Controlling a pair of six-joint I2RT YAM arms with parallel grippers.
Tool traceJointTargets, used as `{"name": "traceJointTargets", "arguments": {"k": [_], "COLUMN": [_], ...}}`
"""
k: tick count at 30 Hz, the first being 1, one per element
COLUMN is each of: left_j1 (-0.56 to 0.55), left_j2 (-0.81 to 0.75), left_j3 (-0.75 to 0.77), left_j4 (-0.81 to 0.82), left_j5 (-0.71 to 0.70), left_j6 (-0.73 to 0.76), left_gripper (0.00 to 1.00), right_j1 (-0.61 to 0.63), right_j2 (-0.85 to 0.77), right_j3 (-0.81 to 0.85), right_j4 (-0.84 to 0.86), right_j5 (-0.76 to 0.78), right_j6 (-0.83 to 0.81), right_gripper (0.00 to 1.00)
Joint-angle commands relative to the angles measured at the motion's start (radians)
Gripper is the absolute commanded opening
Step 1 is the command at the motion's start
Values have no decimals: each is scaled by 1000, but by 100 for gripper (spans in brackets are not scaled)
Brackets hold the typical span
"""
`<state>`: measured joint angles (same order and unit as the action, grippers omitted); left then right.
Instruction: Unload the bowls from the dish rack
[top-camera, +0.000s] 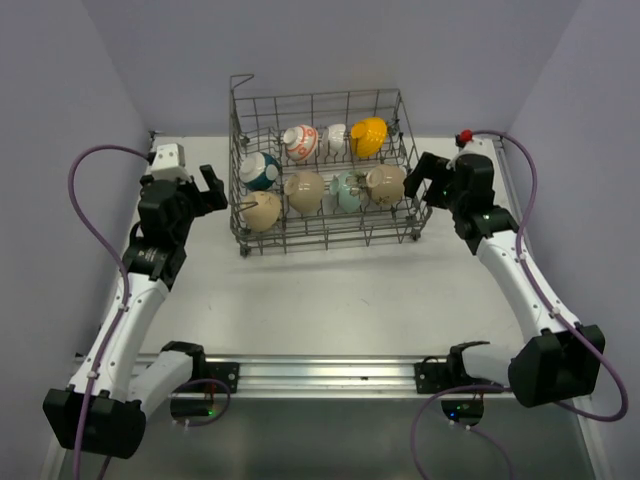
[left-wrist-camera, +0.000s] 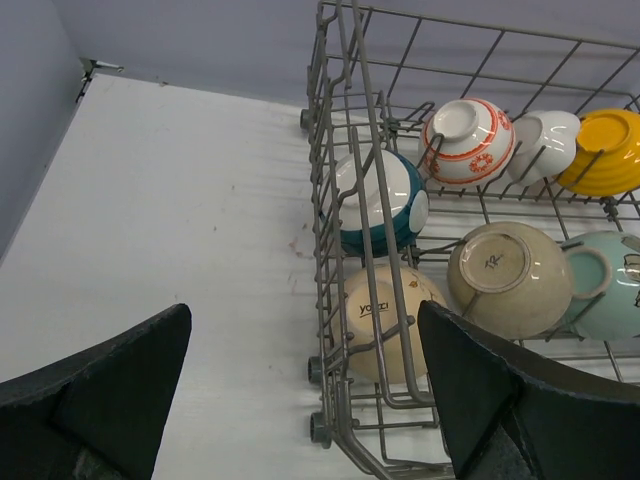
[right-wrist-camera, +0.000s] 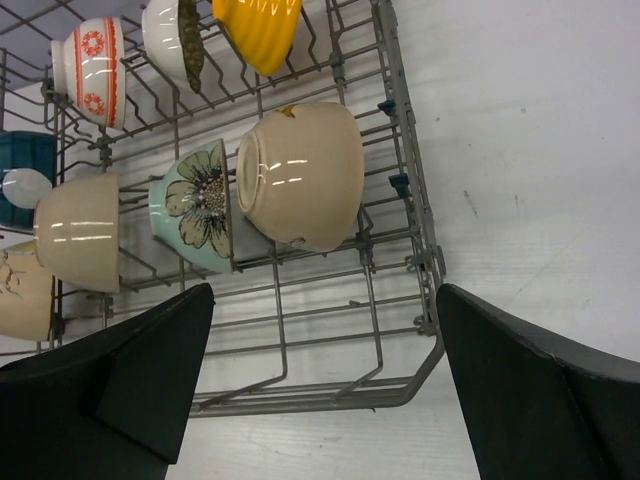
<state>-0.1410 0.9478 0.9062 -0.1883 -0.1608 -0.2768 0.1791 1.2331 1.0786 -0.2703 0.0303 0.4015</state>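
Black fingers (left-wrist-camera: 110, 390) fill the bottom of the left wrist view, spread wide with nothing between them. That is the left gripper (top-camera: 213, 187), hanging just beside the dish rack (top-camera: 325, 235) at its 9 o'clock. Only the rack's wire wall and tines stand between it and the bowls.

Count the bowls: eight, all tipped on their sides among the tines.
- **Front row, five:** a white-teal bowl (left-wrist-camera: 375, 205), a cream bowl (left-wrist-camera: 385, 320) with dark lettering, a beige bowl (left-wrist-camera: 510, 280) showing its foot, a pale green bowl (left-wrist-camera: 610, 285) with a flower painted on the outside, and a second beige bowl (right-wrist-camera: 305, 175) at the 3 o'clock end.
- **Back row, three:** a white bowl with orange-red pattern (left-wrist-camera: 465, 140), a plain white bowl (left-wrist-camera: 545, 140) and a ribbed yellow bowl (left-wrist-camera: 605, 150).

One grey rack holds them all, with a raised wire loop (top-camera: 241, 80) at its far-left corner. It sits on the white table (top-camera: 320, 300) toward 12 o'clock.

Over at the rack's 3 o'clock, the right gripper (top-camera: 425, 180) is also gaping and holds nothing. Purple cables (top-camera: 85, 200) trail from both arms, and a metal rail (top-camera: 320, 372) runs along the 6 o'clock edge.
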Motion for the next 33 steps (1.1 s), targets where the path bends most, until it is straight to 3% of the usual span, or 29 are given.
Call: {"name": "traceJointTargets", "arguments": {"k": [1,6,11,14,19,23,28,31,33], "left_j1": [-6,-6,-6,-6,-6,-6,-6,-5,-6], "left_j2": [-4,6,31,74,163,213,278,348,387], "left_j3": [-7,-9,0,32,106,160,192,212,215], "left_j4": [30,36,55,47,33,6,18,0,-20], "left_j5": [12,27,41,84,112,124,156,187,196], "left_j6": [19,18,13,-8,-13,-5,-1,10,11], "left_gripper": [100,100,100,96,84,82,79,59,52], "right_j1": [3,2,-1,-10,-32,-33,-33,-33,-33], "right_j2": [-67,-84,-32,21,129,152,177,192,206], "right_j3": [-44,-57,-16,33,124,132,155,162,175], "right_j4": [80,97,39,5,-37,17,31,33,29], "right_j5": [6,14,189,197,100,-26,-139,-176,-214], "right_j6": [34,-12,-9,-10,-20,-26,-36,-29,-23], "right_gripper": [99,99,99,99,97,89,87,87,87]}}
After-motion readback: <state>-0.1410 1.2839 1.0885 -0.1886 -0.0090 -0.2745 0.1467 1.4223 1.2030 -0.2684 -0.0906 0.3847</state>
